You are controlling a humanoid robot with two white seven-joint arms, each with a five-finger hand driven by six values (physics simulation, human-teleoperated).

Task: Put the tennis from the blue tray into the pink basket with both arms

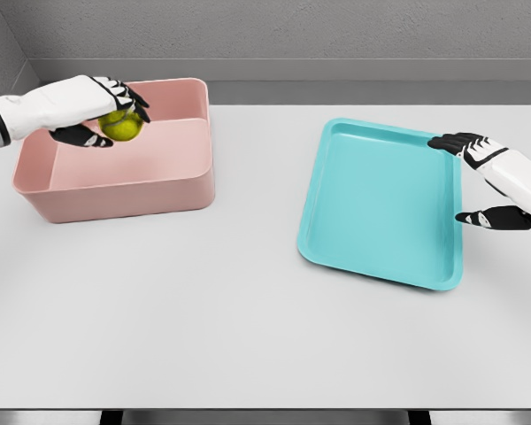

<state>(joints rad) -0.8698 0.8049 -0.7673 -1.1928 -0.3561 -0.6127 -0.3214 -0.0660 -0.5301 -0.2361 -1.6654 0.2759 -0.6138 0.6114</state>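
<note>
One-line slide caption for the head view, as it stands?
Left robot hand holds the tennis ball over the pink basket; right robot hand rests open at the empty blue tray.

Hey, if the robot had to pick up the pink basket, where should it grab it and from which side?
Probably the two short end walls of the pink basket, one robot hand from each side. It sits upright and open-topped, with thin rims fingers can hook over. The left robot hand holds the tennis ball above it, so that comes first.
</note>
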